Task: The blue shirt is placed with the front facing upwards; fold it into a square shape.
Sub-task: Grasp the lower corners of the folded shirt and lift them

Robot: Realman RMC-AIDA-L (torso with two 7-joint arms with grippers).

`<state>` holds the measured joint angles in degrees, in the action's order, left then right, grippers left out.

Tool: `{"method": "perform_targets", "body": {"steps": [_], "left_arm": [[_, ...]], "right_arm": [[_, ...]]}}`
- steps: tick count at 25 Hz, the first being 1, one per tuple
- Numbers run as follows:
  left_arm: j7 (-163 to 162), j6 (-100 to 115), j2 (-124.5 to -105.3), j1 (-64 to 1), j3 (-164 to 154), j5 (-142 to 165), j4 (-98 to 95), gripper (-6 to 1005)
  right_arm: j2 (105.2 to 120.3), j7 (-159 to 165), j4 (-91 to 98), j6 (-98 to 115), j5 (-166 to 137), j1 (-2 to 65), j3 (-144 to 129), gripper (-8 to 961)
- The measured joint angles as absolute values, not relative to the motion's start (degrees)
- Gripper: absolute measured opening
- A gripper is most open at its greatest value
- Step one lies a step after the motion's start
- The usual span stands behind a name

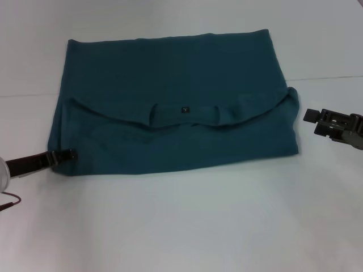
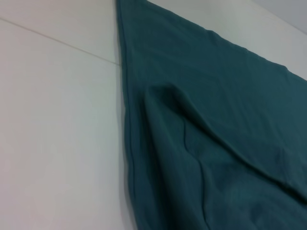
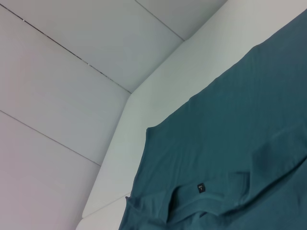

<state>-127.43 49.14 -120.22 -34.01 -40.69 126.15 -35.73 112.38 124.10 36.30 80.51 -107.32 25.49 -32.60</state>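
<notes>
The blue shirt (image 1: 176, 107) lies flat on the white tabletop (image 1: 181, 226) as a wide rectangle, already folded at least once: the collar (image 1: 184, 116) with its small dark label (image 1: 184, 109) runs as a curved band across the middle of the cloth, and the top layer's edge crosses the shirt there instead of at one end. No chest print shows, so the front appears to be folded inside or turned under, though from the head view alone that is hard to settle. The sleeves are not sticking out; both sides read as straight edges, with a slight bulge at the corner nearest the right claw (image 1: 313, 122). The shape is still wider than it is deep, so in my judgement a side-to-side fold remains before it counts as a square. The left claw (image 1: 67, 154) sits low at the shirt's near left corner, its tip touching or just over the hem; whether it is pinching the cloth or merely resting against it I cannot tell. The left wrist view shows a raised ridge of fabric (image 2: 192, 129) close by that claw. The right claw hangs just beside the shirt's right edge, apart from the cloth, its fingers spread and empty.
</notes>
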Motion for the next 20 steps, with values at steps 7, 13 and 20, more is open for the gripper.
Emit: {"method": "perform_targets", "body": {"steps": [7,13,20], "left_arm": [[-130.1,48.5,-120.21,-34.0,-43.8,127.4,-36.4,480],[-133.3,47.9,-121.65,-33.4,-44.8,131.1,-40.2,335],[-134.4,49.7,-122.11,-32.7,-44.5,131.0,-42.1,166]], "right_arm": [[112.42,124.1,36.3,80.7,-107.3,25.5,-32.3,834],[112.44,123.4,36.3,81.9,-107.3,25.5,-30.5,834],[112.58,123.3,36.2,82.0,-107.3,25.5,-29.8,834]]}}
